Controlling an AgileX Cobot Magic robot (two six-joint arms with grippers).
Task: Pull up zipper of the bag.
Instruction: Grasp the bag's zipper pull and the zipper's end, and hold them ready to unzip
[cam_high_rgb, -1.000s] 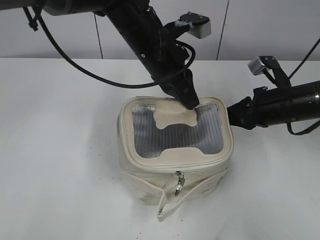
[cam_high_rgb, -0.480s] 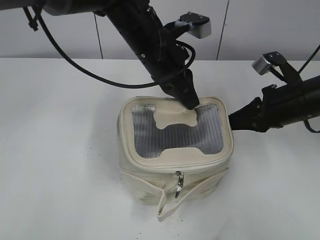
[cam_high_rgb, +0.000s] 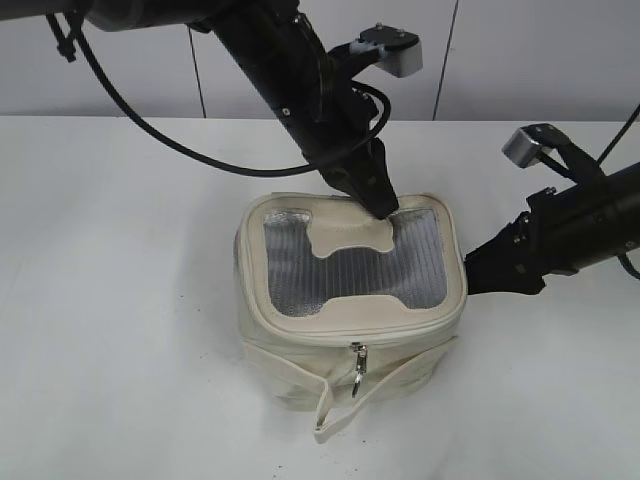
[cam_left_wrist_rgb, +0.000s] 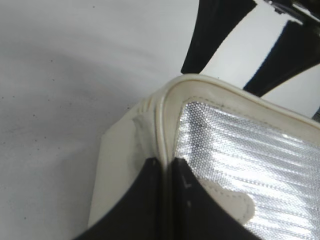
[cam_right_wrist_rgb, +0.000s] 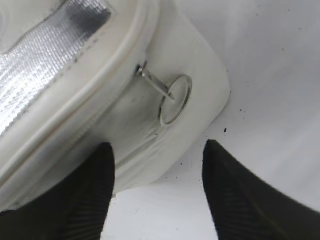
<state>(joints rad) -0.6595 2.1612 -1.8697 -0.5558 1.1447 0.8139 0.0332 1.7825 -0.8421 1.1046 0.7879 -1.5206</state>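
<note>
Your left claw (cam_high_rgb: 383, 207) pinches the cream bag's (cam_high_rgb: 350, 300) back lid rim; your right claw (cam_right_wrist_rgb: 157, 187) is spread beside the zipper's ring pull (cam_right_wrist_rgb: 172, 97), bag mid-desk (cam_high_rgb: 120, 300).

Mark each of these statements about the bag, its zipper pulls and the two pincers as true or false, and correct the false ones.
1. The left pincer is pinched on the rear rim of the bag. True.
2. The right pincer is clamped on a ring pull. False: its jaws stand apart, and the ring pull hangs free on the bag's side ahead of them.
3. A zipper pull hangs at the bag's front below the lid. True.
4. The bag lies tipped on its side. False: it stands upright, silver lid panel on top.
5. The cream strap is in the left pincer. False: it droops loose at the front.
</note>
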